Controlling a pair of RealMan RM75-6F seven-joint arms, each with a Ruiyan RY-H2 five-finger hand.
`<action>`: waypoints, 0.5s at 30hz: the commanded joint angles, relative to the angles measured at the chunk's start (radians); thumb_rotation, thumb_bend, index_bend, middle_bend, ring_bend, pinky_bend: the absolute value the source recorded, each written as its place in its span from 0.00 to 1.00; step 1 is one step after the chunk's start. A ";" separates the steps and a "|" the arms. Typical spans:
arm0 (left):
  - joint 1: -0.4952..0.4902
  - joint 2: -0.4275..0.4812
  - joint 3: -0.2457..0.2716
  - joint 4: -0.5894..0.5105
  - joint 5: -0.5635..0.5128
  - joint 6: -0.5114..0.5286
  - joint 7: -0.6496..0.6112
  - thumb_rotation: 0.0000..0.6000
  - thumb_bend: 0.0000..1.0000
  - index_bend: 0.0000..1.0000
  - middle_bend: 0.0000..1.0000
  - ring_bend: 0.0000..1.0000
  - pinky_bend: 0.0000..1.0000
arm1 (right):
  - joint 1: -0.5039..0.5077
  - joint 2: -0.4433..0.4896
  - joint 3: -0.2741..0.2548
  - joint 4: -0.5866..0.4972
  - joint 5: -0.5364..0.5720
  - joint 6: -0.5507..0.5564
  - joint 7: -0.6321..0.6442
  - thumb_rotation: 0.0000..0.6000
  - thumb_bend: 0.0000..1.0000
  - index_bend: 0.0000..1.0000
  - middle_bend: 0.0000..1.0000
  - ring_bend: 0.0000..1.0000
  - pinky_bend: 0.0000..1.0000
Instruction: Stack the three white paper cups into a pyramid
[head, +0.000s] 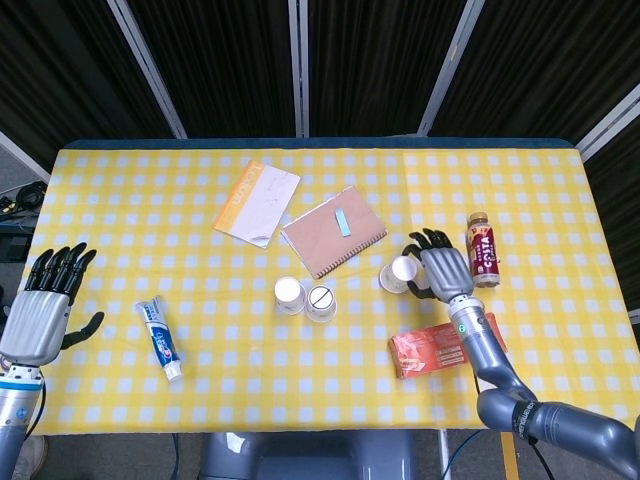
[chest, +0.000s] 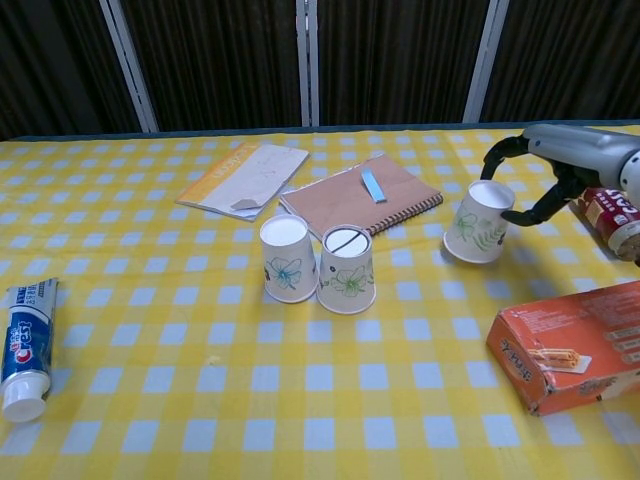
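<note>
Two white paper cups (head: 289, 294) (head: 321, 302) stand upside down and side by side at the table's middle; in the chest view they are the left cup (chest: 287, 258) and the right cup (chest: 346, 268). The third cup (head: 397, 273) (chest: 476, 222) is to their right, bottom up and tilted. My right hand (head: 437, 268) (chest: 560, 160) grips it from the right, fingers over its top edge and thumb at its side. My left hand (head: 45, 305) hovers open at the table's left edge, far from the cups, and shows only in the head view.
An orange box (head: 430, 350) (chest: 570, 345) lies just in front of the right hand, and a brown bottle (head: 482, 248) (chest: 612, 220) lies to its right. A brown notebook (head: 333, 230) and a pamphlet (head: 257, 202) lie behind the cups. A toothpaste tube (head: 160, 338) lies front left.
</note>
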 joint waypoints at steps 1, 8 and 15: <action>0.001 -0.002 -0.003 0.001 -0.002 -0.002 0.004 1.00 0.30 0.00 0.00 0.00 0.00 | -0.004 0.030 0.015 -0.052 -0.019 0.024 0.007 1.00 0.31 0.46 0.13 0.00 0.08; 0.006 -0.003 -0.008 -0.003 0.003 0.000 0.007 1.00 0.30 0.00 0.00 0.00 0.00 | -0.003 0.106 0.059 -0.191 -0.032 0.065 0.001 1.00 0.31 0.46 0.13 0.00 0.08; 0.009 -0.001 -0.014 -0.004 0.003 -0.006 0.003 1.00 0.30 0.00 0.00 0.00 0.00 | 0.034 0.159 0.101 -0.355 -0.029 0.098 -0.081 1.00 0.31 0.46 0.13 0.00 0.08</action>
